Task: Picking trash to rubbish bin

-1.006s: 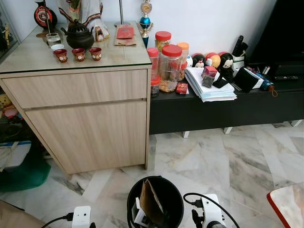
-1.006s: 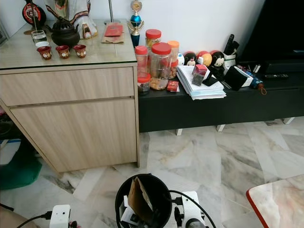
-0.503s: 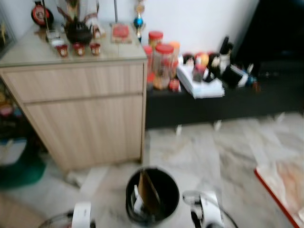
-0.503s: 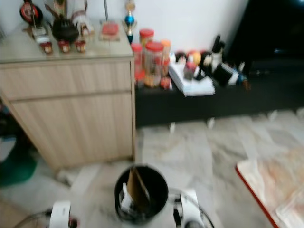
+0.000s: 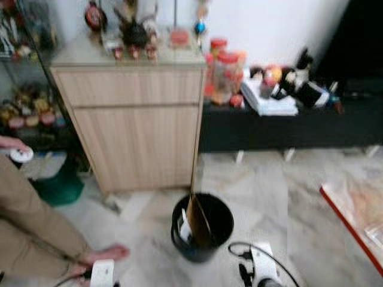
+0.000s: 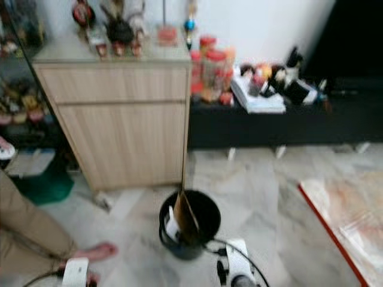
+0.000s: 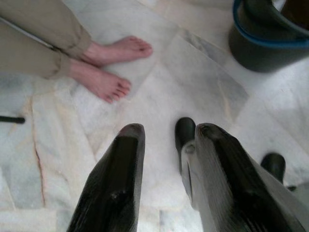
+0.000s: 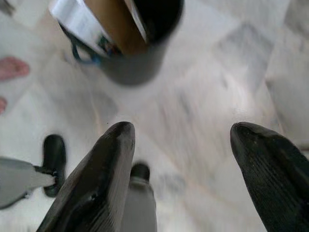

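A black rubbish bin (image 6: 190, 230) stands on the marble floor (image 6: 257, 197), with a brown cardboard piece (image 6: 185, 218) and some white packaging sticking up out of it. Behind it is a light wooden cabinet (image 6: 119, 125) whose top carries small ornaments, blurred. Beside the cabinet, a low black unit (image 6: 281, 127) holds red-lidded jars (image 6: 212, 72) and a stack of papers (image 6: 257, 101). A person's bare foot (image 6: 93, 251) and tan trouser leg (image 6: 27, 227) are at the floor's left edge. A red-edged table stands at the right.

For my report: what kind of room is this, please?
Probably a home living room: marble floor, a wooden cabinet bearing ornaments, a low black bench with snack jars, and a black rubbish bin.
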Available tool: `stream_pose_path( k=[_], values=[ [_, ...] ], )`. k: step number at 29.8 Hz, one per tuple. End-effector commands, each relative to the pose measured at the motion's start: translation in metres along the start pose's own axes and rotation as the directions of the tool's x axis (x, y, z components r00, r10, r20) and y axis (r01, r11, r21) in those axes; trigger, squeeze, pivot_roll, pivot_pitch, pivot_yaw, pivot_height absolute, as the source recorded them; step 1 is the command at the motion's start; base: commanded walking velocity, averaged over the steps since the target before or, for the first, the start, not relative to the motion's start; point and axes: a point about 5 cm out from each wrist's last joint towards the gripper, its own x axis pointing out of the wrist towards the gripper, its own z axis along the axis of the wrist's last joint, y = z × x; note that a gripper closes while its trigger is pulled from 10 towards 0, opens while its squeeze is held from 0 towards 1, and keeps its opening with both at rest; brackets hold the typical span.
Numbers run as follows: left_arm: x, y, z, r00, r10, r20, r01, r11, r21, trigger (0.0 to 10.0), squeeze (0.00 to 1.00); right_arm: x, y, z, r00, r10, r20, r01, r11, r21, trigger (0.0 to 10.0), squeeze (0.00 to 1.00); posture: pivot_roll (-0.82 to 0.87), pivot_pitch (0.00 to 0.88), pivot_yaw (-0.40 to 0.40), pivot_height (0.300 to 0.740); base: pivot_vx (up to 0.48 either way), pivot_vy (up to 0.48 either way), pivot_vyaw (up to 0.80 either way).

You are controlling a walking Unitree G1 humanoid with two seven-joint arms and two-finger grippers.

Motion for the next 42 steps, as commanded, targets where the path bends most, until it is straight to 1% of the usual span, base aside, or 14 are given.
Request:
stream_pose_path(
  k=[1, 8, 19, 31, 40, 42],
  values=[
    [-0.0003, 0.0032, -0.0015, 1.0, 0.007, -0.008, -0.007, 1.0, 0.0, 10.0, 0.0, 0.0012, 0.0015, 0.0058, 1.0, 0.002, 0.018, -0.003, 1.0, 0.007, 10.0, 0.0, -0.02, 0.018, -0.055, 0.74, -0.27, 0.0, 0.0],
    [-0.0001, 0.0029, -0.0008, 1.0, 0.007, -0.007, -0.007, 1.0, 0.002, 10.0, 0.0, 0.0011, 0.0019, 0.0052, 1.0, 0.003, 0.017, -0.003, 1.0, 0.007, 10.0, 0.0, -0.02, 0.017, -0.056, 0.74, -0.261, 0.0, 0.0],
    [-0.0004, 0.0028, -0.0012, 1.0, 0.007, -0.002, -0.007, 1.0, -0.005, 10.0, 0.0, 0.0011, 0.0018, 0.0057, 1.0, 0.008, 0.019, -0.008, 1.0, 0.003, 10.0, 0.0, -0.02, 0.006, -0.054, 0.74, 0.0, 0.0, 0.0],
    [0.0001, 0.0018, -0.0004, 1.0, 0.001, -0.005, -0.001, 1.0, 0.007, 10.0, 0.0, 0.001, 0.0008, 0.0052, 1.0, 0.008, 0.017, -0.008, 1.0, -0.005, 10.0, 0.0, -0.02, 0.0, -0.056, 0.74, 0.0, 0.0, 0.0],
    [0.0004, 0.0004, 0.0004, 1.0, -0.001, -0.005, 0.001, 1.0, 0.005, 10.0, 0.0, 0.0015, 0.0007, 0.0079, 1.0, 0.01, 0.027, -0.01, 1.0, 0.012, 10.0, 0.0, -0.03, 0.0, -0.06, 0.74, 0.0, 0.0, 0.0],
    [0.0004, 0.0004, 0.0002, 1.0, 0.001, -0.005, 0.0, 1.0, 0.004, 10.0, 0.0, 0.0015, 0.002, 0.0081, 0.999, 0.016, 0.027, -0.016, 1.0, 0.012, 10.0, 0.0, -0.03, 0.0, -0.06, 0.74, 0.0, 0.0, -0.63]
  ],
)
